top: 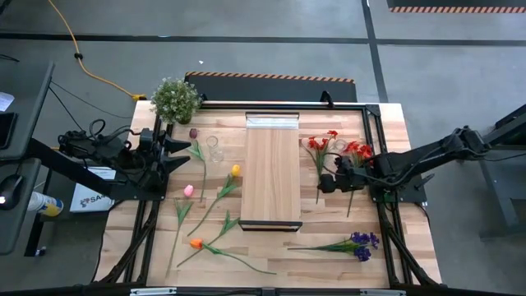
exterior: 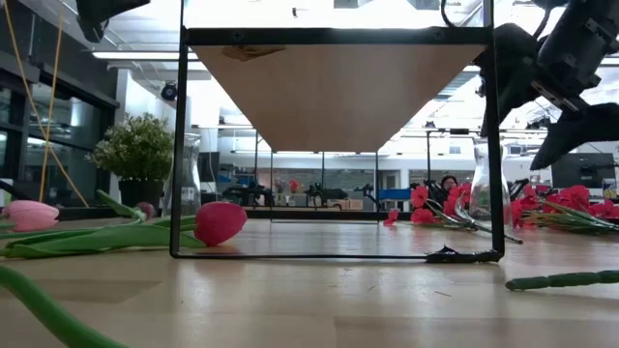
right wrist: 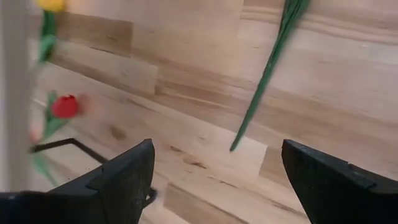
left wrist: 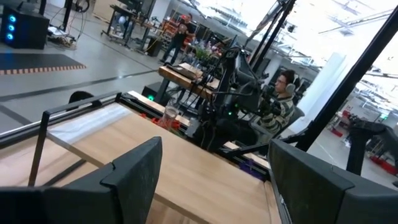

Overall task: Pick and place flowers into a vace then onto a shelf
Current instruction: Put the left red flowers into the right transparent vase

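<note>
**A:** Stock on the counter point(top: 386, 247), left of the frame to right?

**B:** Item: left claw point(top: 182, 153), left-centre, fingers apart, holding nothing, parked by the potted plant point(top: 175, 99). Item: loose flowers lying flat in the left half: maroon flower point(top: 194, 133), pink flower point(top: 188, 191), yellow flower point(top: 235, 170), orange flower point(top: 196, 243). Item: one clear glass vase point(top: 214, 148), just right of the maroon head, with no stem in it that I can make out.

**A:** Centre?

**B:** Item: the shelf point(top: 271, 177), light wood, running up the middle of the frame. Nothing stands on it.

**A:** And the right half?

**B:** Item: red flowers point(top: 337, 148), a bunch on the boards, upper right of centre. There may be a second glass among them in the low view; I cannot be sure. Item: right claw point(top: 326, 182), just right of the shelf and below the red heads, fingers spread wide, empty; its own camera shows bare boards and one green stem between the fingers, untouched. Item: purple flower point(top: 362, 242), lower right, lying flat.

**A:** Progress, then?

**B:** By my reckoning, none entered yet. No stem visibly in the vase, no vase on the shelf. All picking, filling and shelving is outstanding; the right claw looks nearest to a first pick.
</note>
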`<state>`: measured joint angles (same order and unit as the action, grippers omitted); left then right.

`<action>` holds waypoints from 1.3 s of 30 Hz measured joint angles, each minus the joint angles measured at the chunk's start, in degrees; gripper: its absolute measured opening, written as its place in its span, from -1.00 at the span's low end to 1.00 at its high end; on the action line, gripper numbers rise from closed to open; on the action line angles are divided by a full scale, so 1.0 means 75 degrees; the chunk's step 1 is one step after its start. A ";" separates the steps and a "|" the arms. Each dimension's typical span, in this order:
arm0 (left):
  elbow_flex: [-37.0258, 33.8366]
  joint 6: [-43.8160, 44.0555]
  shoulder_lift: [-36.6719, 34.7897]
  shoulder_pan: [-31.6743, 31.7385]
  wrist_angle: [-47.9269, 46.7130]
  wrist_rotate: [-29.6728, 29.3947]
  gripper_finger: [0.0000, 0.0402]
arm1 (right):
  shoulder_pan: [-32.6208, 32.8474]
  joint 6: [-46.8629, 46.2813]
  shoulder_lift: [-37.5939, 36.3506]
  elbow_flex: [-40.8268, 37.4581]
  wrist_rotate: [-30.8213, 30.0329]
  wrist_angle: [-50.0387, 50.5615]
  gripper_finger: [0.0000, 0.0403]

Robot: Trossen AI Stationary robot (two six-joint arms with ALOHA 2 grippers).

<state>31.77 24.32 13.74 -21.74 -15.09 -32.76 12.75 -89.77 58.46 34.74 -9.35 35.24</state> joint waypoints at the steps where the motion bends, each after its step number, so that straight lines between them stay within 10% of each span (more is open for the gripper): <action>1: 0.0000 0.0000 0.0001 -0.0001 -0.0049 -0.0010 0.62 | 0.0000 0.0046 0.0139 0.0000 0.0064 -0.0017 0.68; 39: 0.0000 0.0000 -0.0001 0.0000 -0.0655 -0.0596 0.62 | -0.0081 0.0182 0.3336 0.0030 -0.0761 -0.1545 0.68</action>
<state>31.77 24.32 13.74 -21.74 -20.00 -37.23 12.15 -88.40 83.48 34.97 -15.06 23.65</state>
